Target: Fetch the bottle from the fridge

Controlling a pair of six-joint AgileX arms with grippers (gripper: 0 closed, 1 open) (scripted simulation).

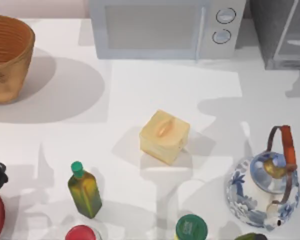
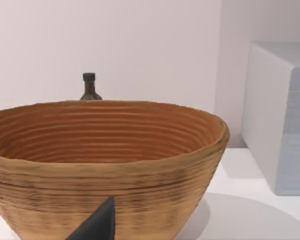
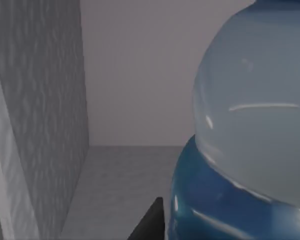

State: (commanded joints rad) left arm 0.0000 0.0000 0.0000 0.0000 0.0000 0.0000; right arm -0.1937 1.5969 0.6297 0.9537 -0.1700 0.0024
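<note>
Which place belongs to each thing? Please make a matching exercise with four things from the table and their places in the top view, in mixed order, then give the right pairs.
Things:
1. basket
2. microwave
3. teapot
4. yellow box

Places in the top view:
A. near the middle of the table
B. far left edge
C. along the back, middle
D. near right side

Right pairs: 1-B, 2-C, 3-D, 4-A

Overhead table (image 1: 140, 90); two close wrist views
</note>
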